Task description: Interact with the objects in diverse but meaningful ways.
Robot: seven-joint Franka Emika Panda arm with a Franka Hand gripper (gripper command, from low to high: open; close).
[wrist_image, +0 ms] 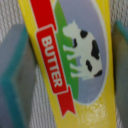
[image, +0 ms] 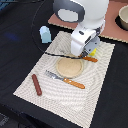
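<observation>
The gripper (wrist_image: pixel 65 65) sits right over the yellow butter packet (wrist_image: pixel 75 60), with one finger (wrist_image: pixel 17 75) on each side of it. In the wrist view the packet fills the space between the two fingers, its red "BUTTER" label and cow picture facing the camera. The fingers look close against the packet's long edges, but the blur at those edges hides whether they press on it, so I cannot tell if the gripper is clenched on the packet or only straddling it.

In the exterior view the gripper (image: pixel 86 50) is low over the far part of the striped placemat (image: pixel 95 75), and only a sliver of the packet (image: pixel 93 52) shows beneath it. Just beside the gripper, on the near side, lies a round tan plate (image: pixel 69 67). A fork with an orange handle (image: pixel 67 80) rests against the plate's near edge. The brown sausage (image: pixel 36 84) lies well apart from the gripper, at the mat's corner toward the exterior view's left. The light blue cup (image: pixel 45 34) stands off the mat, also well apart.
</observation>
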